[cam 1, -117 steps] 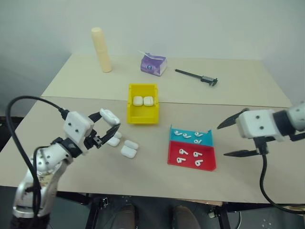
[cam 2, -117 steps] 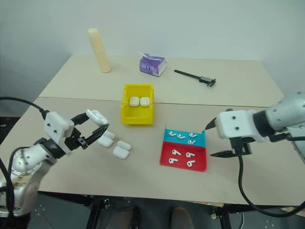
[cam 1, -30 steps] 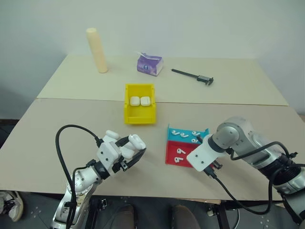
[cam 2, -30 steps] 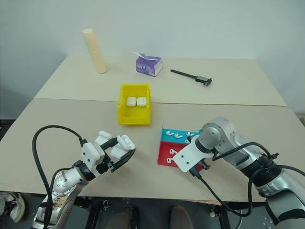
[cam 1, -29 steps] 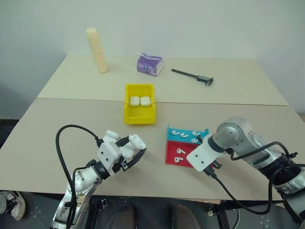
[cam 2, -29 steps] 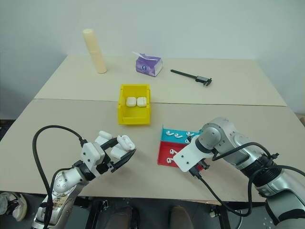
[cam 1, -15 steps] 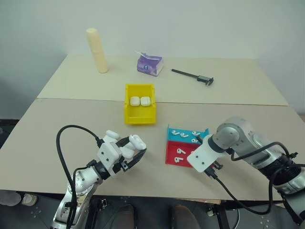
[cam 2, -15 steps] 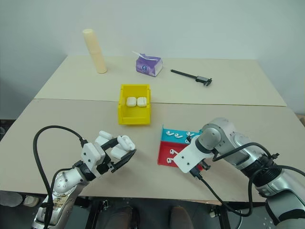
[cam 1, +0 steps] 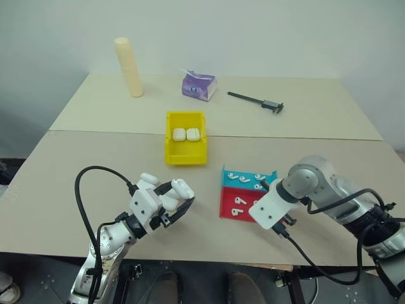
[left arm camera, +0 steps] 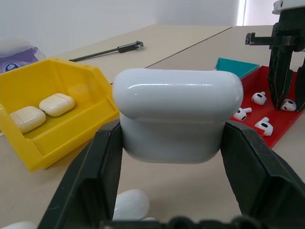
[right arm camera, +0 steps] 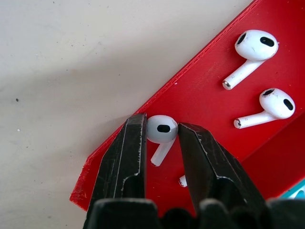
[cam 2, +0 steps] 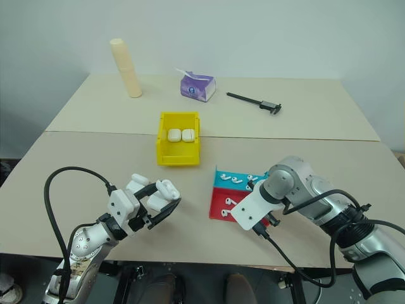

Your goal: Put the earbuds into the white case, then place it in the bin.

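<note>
Over red tray, right gripper pinching first earbud.
Left gripper clamps open white case; loading and yellow bin drop remain.

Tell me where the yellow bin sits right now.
The yellow bin sits mid-table, ahead of the left gripper, left of the red tray; two cases inside.
</note>
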